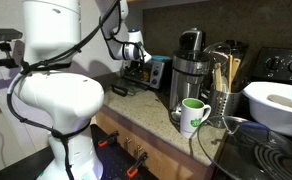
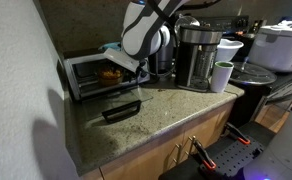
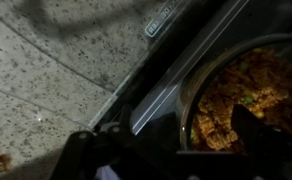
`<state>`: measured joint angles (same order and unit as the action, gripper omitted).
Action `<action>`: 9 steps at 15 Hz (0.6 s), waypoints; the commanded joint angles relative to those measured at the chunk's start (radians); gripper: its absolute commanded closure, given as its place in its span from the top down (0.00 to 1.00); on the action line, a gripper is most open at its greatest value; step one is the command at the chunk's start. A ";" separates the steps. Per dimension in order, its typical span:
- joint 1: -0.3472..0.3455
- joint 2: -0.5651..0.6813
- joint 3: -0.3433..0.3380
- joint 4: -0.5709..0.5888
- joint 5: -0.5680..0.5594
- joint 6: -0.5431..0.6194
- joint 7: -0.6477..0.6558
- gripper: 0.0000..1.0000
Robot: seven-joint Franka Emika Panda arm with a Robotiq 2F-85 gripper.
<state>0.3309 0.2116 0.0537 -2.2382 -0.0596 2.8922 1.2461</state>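
Two fingers (image 3: pixel 94 152) are seen spread wide in the wrist view, nothing pinched, with the gripper (image 2: pixel 119 64) held at the mouth of the toaster oven (image 2: pixel 82 72), above the dish (image 3: pixel 248 92) of orange food inside. Letting go of the dish is judged the step in hand, and a level retreat over the lowered door (image 2: pixel 121 108) is called for. The food is shown close by the wrist view alone, the whole oven only in both exterior views.

White arm (image 2: pixel 146 28) low and forward, wrist at a downward tilt, fingers (image 3: pixel 81 155) wide apart.
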 commanded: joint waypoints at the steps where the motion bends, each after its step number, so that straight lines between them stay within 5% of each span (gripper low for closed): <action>1: -0.006 -0.003 -0.012 0.054 0.001 0.023 0.013 1.00; 9: -0.026 -0.062 0.028 -0.006 0.062 0.083 -0.044 1.00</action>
<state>0.3255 0.1954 0.0703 -2.2473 -0.0304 2.9062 1.2270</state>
